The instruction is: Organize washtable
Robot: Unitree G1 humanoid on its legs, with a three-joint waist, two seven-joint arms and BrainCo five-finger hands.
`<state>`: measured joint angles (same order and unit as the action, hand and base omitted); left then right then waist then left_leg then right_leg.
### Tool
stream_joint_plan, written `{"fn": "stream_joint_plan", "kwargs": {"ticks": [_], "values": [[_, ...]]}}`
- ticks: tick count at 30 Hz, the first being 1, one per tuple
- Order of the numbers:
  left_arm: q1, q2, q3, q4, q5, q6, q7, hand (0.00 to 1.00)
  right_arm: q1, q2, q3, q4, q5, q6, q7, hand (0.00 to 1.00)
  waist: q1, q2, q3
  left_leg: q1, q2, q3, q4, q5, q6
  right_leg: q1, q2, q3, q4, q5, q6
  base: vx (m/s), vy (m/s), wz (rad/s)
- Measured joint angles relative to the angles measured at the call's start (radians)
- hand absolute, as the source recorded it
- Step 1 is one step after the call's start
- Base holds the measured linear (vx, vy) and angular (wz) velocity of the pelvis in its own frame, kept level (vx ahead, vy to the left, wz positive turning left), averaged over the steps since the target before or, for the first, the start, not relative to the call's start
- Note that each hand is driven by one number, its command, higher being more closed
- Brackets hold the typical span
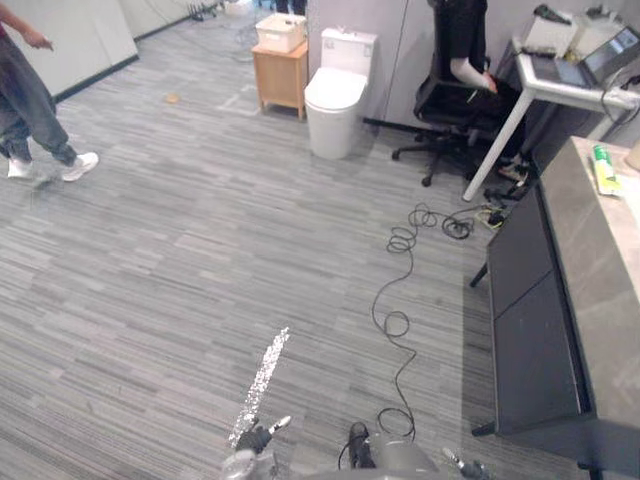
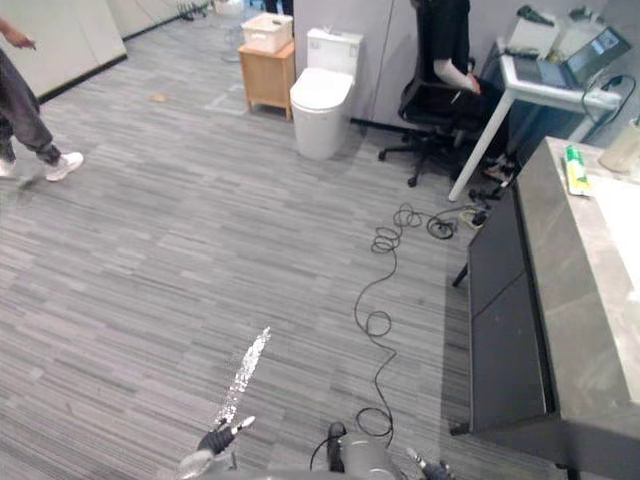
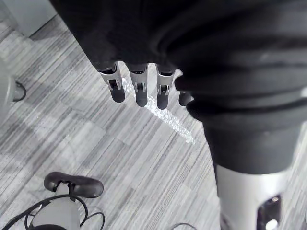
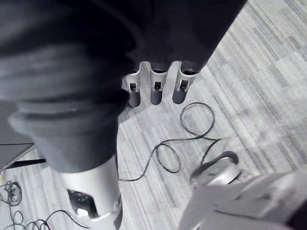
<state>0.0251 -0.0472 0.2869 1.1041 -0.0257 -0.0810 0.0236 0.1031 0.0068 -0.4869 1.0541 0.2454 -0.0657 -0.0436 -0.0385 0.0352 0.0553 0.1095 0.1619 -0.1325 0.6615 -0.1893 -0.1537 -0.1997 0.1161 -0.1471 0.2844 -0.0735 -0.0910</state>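
The washtable (image 1: 600, 262) stands at the right, a grey stone top over a dark cabinet front (image 1: 530, 330). At its far end lies a green and yellow tube (image 1: 604, 168), with a pale object (image 2: 624, 150) just beyond it at the view's edge. My left hand (image 1: 256, 438) hangs low at the bottom of the eye view, well left of the washtable. Its fingers (image 3: 139, 88) are straight and hold nothing. My right hand (image 1: 466, 466) also hangs low, closer to the cabinet, its fingers (image 4: 156, 90) straight over bare carpet.
A white toilet (image 1: 335, 95) and a wooden stand carrying a white box (image 1: 281, 60) are against the far wall. A person sits on a black office chair (image 1: 455, 95) at a white desk (image 1: 565, 85). Another person walks at far left (image 1: 30, 110). Grey carpet lies between.
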Motion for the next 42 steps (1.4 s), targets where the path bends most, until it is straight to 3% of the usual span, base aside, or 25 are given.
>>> {"fn": "stream_joint_plan", "kwargs": {"ticks": [2,4,5,7,9,10,11,13,14,16,19,22,23,24,27,29,30,32,33,34,35,38,39,40,42], "values": [[0.001,0.004,-0.003,-0.028,-0.001,-0.001,0.0,0.0,-0.029,0.003,0.087,-0.025,0.02,-0.012,0.0,0.0,0.023,0.009,0.007,-0.167,0.012,0.001,0.366,0.017,-0.02,0.111,0.039,0.037,-0.062,-0.004,-0.013,0.38,-0.099,-0.4],[0.004,0.019,-0.022,-0.059,-0.005,-0.006,0.005,0.0,-0.061,0.01,0.147,-0.028,0.042,-0.03,-0.007,0.0,0.049,-0.002,0.021,-0.294,0.013,0.065,0.454,-0.027,0.052,0.214,0.038,0.09,-0.119,-0.008,-0.018,0.34,-0.002,-0.51],[0.003,0.02,-0.023,-0.063,-0.008,-0.008,0.006,0.0,-0.068,0.013,0.152,-0.028,0.042,-0.036,-0.009,0.0,0.056,-0.003,0.025,-0.327,0.013,0.079,0.44,-0.039,0.071,0.233,0.035,0.097,-0.133,-0.008,-0.018,0.19,0.063,-0.35],[0.003,0.022,-0.023,-0.067,-0.012,-0.016,0.019,0.0,-0.096,0.026,0.15,-0.027,0.054,-0.041,-0.016,0.0,0.059,0.005,0.037,-0.384,0.009,0.136,0.289,-0.067,0.115,0.282,0.018,0.117,-0.169,-0.014,-0.011,0.16,0.172,-0.2],[0.017,0.024,-0.022,-0.068,-0.013,-0.017,0.026,0.0,-0.095,0.035,0.151,-0.024,0.058,-0.042,-0.017,0.0,0.058,0.009,0.037,-0.392,-0.022,0.164,-0.02,-0.062,0.113,0.306,-0.011,0.134,-0.18,-0.045,0.002,0.17,0.25,-0.17],[0.026,0.023,-0.016,-0.072,-0.012,-0.016,0.027,0.0,-0.091,0.035,0.153,-0.03,0.054,-0.041,-0.018,0.0,0.061,0.017,0.044,-0.397,-0.038,0.161,-0.198,-0.037,0.109,0.32,-0.022,0.145,-0.181,-0.06,0.01,0.27,0.307,-0.21],[0.041,0.024,-0.007,-0.072,-0.013,-0.015,0.027,0.0,-0.083,0.034,0.152,-0.026,0.05,-0.039,-0.019,0.0,0.07,0.006,0.04,-0.378,-0.061,0.167,-0.274,0.066,0.097,0.332,-0.047,0.163,-0.185,-0.076,0.029,0.28,0.25,-0.21],[0.047,0.028,0.002,-0.07,-0.022,-0.015,0.028,0.0,-0.068,0.032,0.151,-0.024,0.026,-0.04,-0.019,0.0,0.079,-0.008,0.034,-0.368,-0.097,0.182,-0.31,0.123,0.132,0.331,-0.079,0.177,-0.19,-0.095,0.054,0.3,0.212,-0.06],[0.034,0.029,0.006,-0.058,-0.023,-0.015,0.026,0.0,-0.072,0.022,0.145,-0.004,0.016,-0.033,-0.019,0.0,0.084,-0.004,0.033,-0.373,-0.117,0.209,-0.275,0.088,0.187,0.331,-0.107,0.183,-0.181,-0.114,0.076,0.33,0.248,-0.1],[0.035,0.027,0.046,-0.054,-0.023,-0.015,0.026,0.0,-0.063,0.022,0.15,0.003,0.008,-0.023,-0.018,0.0,0.089,-0.015,0.028,-0.364,-0.136,0.24,-0.251,0.053,0.222,0.332,-0.137,0.207,-0.157,-0.124,0.099,0.29,0.234,-0.3],[0.035,0.031,0.066,-0.049,-0.021,-0.013,0.024,0.0,-0.055,0.028,0.143,-0.002,-0.021,-0.018,-0.006,0.0,0.105,-0.041,0.006,-0.274,-0.184,0.284,-0.336,0.012,0.237,0.237,-0.175,0.284,0.109,-0.161,0.158,0.34,0.303,-0.43],[0.032,0.054,-0.002,-0.048,-0.019,-0.01,0.022,0.0,-0.033,0.029,0.123,-0.023,-0.026,-0.015,0.005,0.0,0.092,-0.059,0.0,-0.172,-0.235,0.272,-0.377,-0.01,0.268,0.062,-0.197,0.278,0.56,-0.101,0.254,0.31,0.179,0.22],[0.038,0.061,-0.02,-0.046,-0.019,-0.009,0.023,0.0,-0.03,0.028,0.121,-0.023,-0.024,-0.015,0.005,0.0,0.077,-0.062,-0.003,-0.126,-0.244,0.256,-0.385,-0.022,0.277,0.026,-0.212,0.239,0.68,-0.1,0.256,0.35,0.113,0.45],[0.038,0.06,-0.022,-0.046,-0.019,-0.006,0.023,0.0,-0.028,0.026,0.121,-0.024,-0.024,-0.015,0.005,0.0,0.076,-0.062,-0.002,-0.1,-0.245,0.25,-0.393,-0.027,0.277,0.008,-0.223,0.213,0.721,-0.105,0.248,0.36,0.09,0.36],[0.028,0.06,-0.052,-0.035,-0.007,-0.003,0.024,0.0,-0.029,0.024,0.09,-0.02,-0.023,-0.021,0.006,0.0,0.072,-0.058,0.0,0.029,-0.233,0.22,-0.482,-0.025,0.274,-0.05,-0.237,0.082,0.698,-0.162,0.168,0.33,0.057,0.23],[0.016,0.052,-0.063,-0.033,-0.002,-0.003,0.024,0.0,-0.03,0.025,0.06,-0.017,-0.022,-0.024,0.006,0.0,0.048,-0.056,0.001,0.08,-0.204,0.186,-0.518,-0.035,0.247,-0.073,-0.209,-0.016,0.457,-0.178,0.14,0.35,-0.056,0.36],[0.015,0.051,-0.064,-0.033,-0.002,-0.003,0.023,0.0,-0.03,0.025,0.057,-0.016,-0.022,-0.024,0.006,0.0,0.048,-0.056,0.001,0.081,-0.202,0.186,-0.519,-0.036,0.246,-0.073,-0.207,-0.02,0.442,-0.177,0.139,0.36,-0.116,0.21],[0.015,0.049,-0.082,-0.033,-0.002,-0.004,0.023,0.0,-0.024,0.025,0.05,-0.006,-0.023,-0.019,0.003,0.0,0.051,-0.059,0.001,0.105,-0.183,0.183,-0.524,-0.063,0.2,-0.075,-0.184,-0.059,0.119,-0.079,0.113,0.29,-0.132,0.1],[0.015,0.051,-0.082,-0.033,-0.001,-0.005,0.023,0.0,-0.02,0.026,0.052,-0.001,-0.023,-0.016,0.002,0.0,0.051,-0.062,0.003,0.114,-0.183,0.18,-0.524,-0.07,0.186,-0.064,-0.185,-0.057,0.053,-0.023,0.11,0.32,-0.192,0.12],[0.014,0.057,-0.076,-0.034,-0.001,-0.005,0.023,0.0,-0.006,0.033,0.055,0.003,-0.023,-0.011,0.001,0.0,0.051,-0.083,0.009,0.138,-0.195,0.171,-0.523,-0.091,0.157,-0.048,-0.191,-0.035,-0.013,0.093,0.094,0.41,-0.265,0.06],[0.014,0.053,-0.059,-0.027,0.0,-0.006,0.024,0.0,0.001,0.037,0.047,0.002,-0.021,-0.012,0.001,0.0,0.052,-0.087,0.004,0.174,-0.184,0.161,-0.52,-0.12,0.139,-0.048,-0.185,-0.022,0.027,0.121,0.077,0.43,-0.279,0.05],[0.024,0.023,-0.038,-0.012,0.005,-0.006,0.02,0.0,-0.004,0.013,0.055,0.002,-0.024,-0.013,0.002,0.0,0.05,-0.046,-0.005,0.173,-0.112,0.166,-0.467,-0.137,0.112,-0.01,-0.112,-0.033,-0.018,0.079,0.072,0.3,-0.198,-0.09],[0.024,0.021,-0.038,-0.012,0.021,-0.007,0.019,0.0,-0.008,0.007,0.054,0.005,-0.025,-0.013,-0.001,0.0,0.052,-0.017,-0.01,0.157,-0.079,0.163,-0.428,-0.137,0.109,0.025,-0.075,-0.041,-0.072,0.08,0.064,0.4,-0.303,-0.11],[0.025,0.019,-0.038,-0.011,0.023,-0.007,0.019,0.0,-0.01,0.005,0.054,0.012,-0.025,-0.014,-0.001,0.0,0.051,-0.016,-0.01,0.151,-0.07,0.163,-0.41,-0.135,0.107,0.04,-0.061,-0.043,-0.092,0.081,0.059,0.38,-0.271,-0.05],[0.023,0.01,-0.012,-0.019,0.034,-0.014,0.02,0.0,-0.016,0.003,0.066,0.024,-0.024,-0.013,-0.003,0.0,0.052,-0.015,-0.006,0.07,-0.039,0.16,-0.2,-0.131,0.088,0.092,-0.028,-0.044,-0.145,0.078,0.047,0.27,-0.182,-0.02]]}}
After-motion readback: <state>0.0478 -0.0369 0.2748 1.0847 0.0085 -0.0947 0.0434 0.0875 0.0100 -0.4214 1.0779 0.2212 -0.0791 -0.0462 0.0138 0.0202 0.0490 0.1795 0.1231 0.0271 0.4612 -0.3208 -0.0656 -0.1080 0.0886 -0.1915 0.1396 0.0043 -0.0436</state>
